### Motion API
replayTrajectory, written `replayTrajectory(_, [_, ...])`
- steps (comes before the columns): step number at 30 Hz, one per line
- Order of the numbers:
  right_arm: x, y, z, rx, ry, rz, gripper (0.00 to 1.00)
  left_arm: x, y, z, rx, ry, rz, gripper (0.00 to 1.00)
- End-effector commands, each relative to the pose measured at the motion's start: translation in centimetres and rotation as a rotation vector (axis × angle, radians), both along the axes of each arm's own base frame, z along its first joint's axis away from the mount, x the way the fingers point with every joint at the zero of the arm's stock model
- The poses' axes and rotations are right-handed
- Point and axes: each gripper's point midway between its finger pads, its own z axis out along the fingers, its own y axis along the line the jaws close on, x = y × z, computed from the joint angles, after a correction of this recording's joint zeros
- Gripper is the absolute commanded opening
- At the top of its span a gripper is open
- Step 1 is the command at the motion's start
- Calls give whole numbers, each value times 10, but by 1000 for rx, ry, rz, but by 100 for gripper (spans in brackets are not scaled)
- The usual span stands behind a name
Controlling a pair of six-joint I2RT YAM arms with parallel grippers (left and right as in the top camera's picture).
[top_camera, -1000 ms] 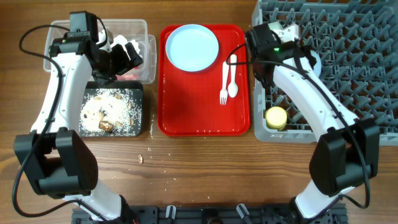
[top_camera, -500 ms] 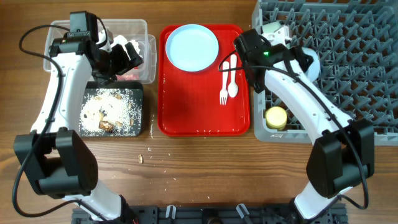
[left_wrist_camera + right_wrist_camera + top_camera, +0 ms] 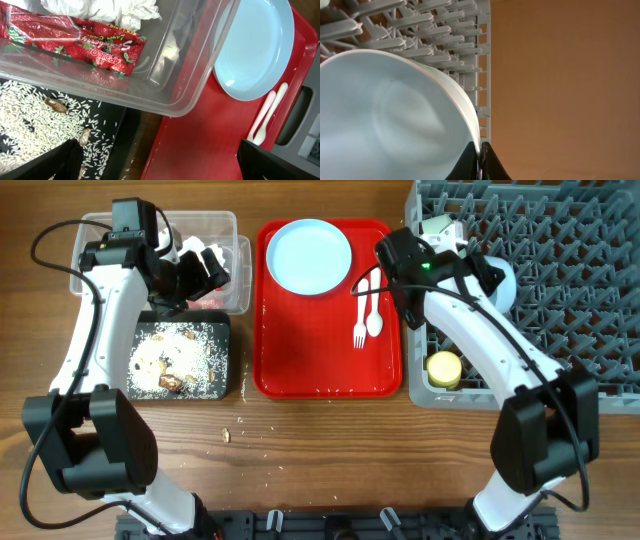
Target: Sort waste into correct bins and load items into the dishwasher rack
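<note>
Right claw [image 3: 481,150] tight on rim of pale blue bowl [image 3: 385,115]; left claw [image 3: 167,157] wide, empty.

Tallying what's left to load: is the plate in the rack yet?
No, the plate lies flat on the red tray, outside the rack.

Tub [image 3: 200,218] sits back-left, shallow tray [image 3: 225,330] just before it; serving tray [image 3: 320,350] in the centre carries plate [image 3: 309,257], fork [image 3: 360,320] and spoon [image 3: 374,315] to its right; rack [image 3: 570,270] stands right, cup [image 3: 444,368] and bowl [image 3: 503,280] inside.
</note>
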Motion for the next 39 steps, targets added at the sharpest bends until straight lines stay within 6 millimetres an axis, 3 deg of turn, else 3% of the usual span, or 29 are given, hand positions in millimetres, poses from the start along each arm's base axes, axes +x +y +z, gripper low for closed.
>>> replayTrajectory(1, [4, 2, -17, -43, 78, 14, 4, 1, 3, 2, 6, -7, 6, 100])
replayTrajectory(6, [4, 12, -20, -53, 110, 46, 4, 1, 3, 2, 6, -7, 6, 100])
replayTrajectory(10, [3, 36, -20, -74, 143, 118, 9, 1, 3, 2, 6, -8, 6, 100])
replayTrajectory(15, [2, 52, -20, -78, 142, 157, 26, 1, 3, 2, 6, -8, 6, 100])
replayTrajectory(18, [2, 53, -20, -85, 156, 164, 46, 1, 3, 2, 6, -8, 6, 100])
replayTrajectory(19, [2, 53, -20, -82, 151, 164, 57, 1, 3, 2, 6, -7, 6, 100])
replayTrajectory(22, [2, 58, -32, -21, 201, 190, 68, 1, 3, 2, 6, -8, 6, 100])
replayTrajectory(26, [7, 67, -40, 66, 182, 207, 73, 1, 3, 2, 6, -8, 6, 100])
replayTrajectory(34, [31, 97, -35, 261, 100, 305, 81, 1, 3, 2, 6, -8, 6, 100])
replayTrajectory(39, [63, 114, 3, 341, -92, 389, 84, 1, 3, 2, 6, -7, 6, 100])
